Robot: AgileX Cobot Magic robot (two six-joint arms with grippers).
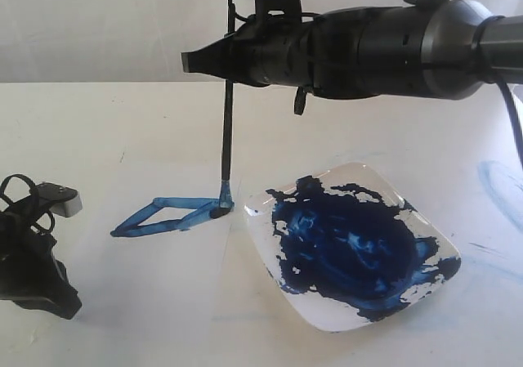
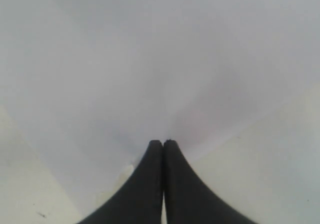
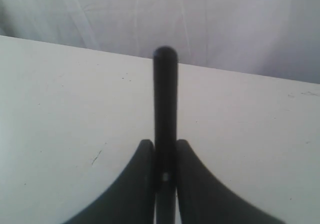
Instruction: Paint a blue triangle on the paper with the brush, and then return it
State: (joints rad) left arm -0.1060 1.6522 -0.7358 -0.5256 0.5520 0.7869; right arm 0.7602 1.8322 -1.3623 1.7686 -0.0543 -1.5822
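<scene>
Exterior: pinching brush (image 1: 226,130) upright in right gripper (image 1: 206,60), upper centre; touching its tip to blue triangle (image 1: 184,203), lower left on paper (image 1: 155,277); apparently finishing, not yet returning. Left wrist: pressing left gripper (image 2: 163,143) together, empty. Right wrist: clamping brush, centre.

The paint-filled plate (image 1: 372,179) blocks my right; my left hand (image 2: 163,144) sits near-left; open worktop (image 1: 122,114) lies far and between them.
</scene>
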